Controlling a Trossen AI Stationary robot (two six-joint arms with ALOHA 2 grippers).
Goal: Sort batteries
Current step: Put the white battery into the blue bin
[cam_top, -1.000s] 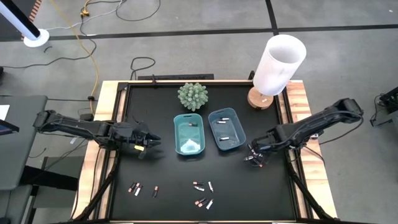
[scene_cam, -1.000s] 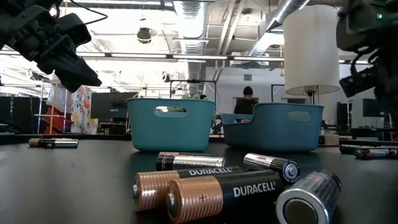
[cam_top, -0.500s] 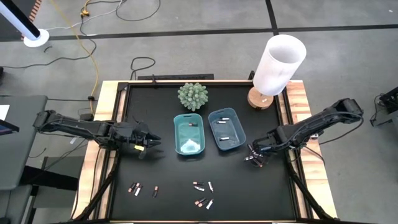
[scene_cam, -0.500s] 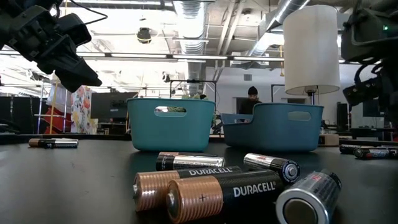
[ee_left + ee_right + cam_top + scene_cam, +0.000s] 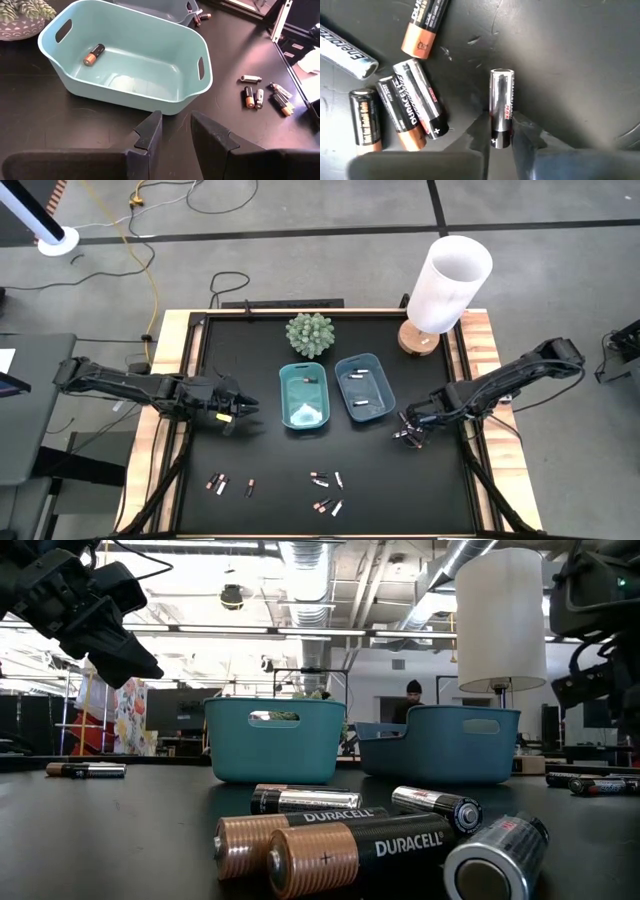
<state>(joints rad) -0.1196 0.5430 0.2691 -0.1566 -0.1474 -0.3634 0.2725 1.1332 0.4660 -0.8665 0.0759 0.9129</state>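
Note:
Batteries lie loose on the black table: a group near the front edge (image 5: 325,490), a few at the front left (image 5: 228,484), and a cluster (image 5: 400,115) beside my right gripper (image 5: 501,125). That gripper points down at the table's right side (image 5: 408,430) and is shut on a silvery battery (image 5: 501,100). My left gripper (image 5: 175,130) hovers open, left of the left teal tray (image 5: 165,95), which holds one copper-ended battery (image 5: 93,54). The right tray (image 5: 384,406) holds silvery batteries (image 5: 362,385). My right gripper pinches the silvery battery at one end (image 5: 501,120) between its two fingers, one on each long side. The fingers (image 5: 527,135) come from above, pointing down. The rest of the battery sticks out past the fingers; whether it rests on the table I cannot tell.
A white lamp (image 5: 445,290) on a wooden base stands at the far right corner and a potted plant (image 5: 310,333) behind the trays. Wooden rails (image 5: 478,350) border the table. The black surface between the trays and the front batteries is bare.
In the low view my right arm has sunk a little toward the table. My left arm has kept still, and no battery has visibly shifted.

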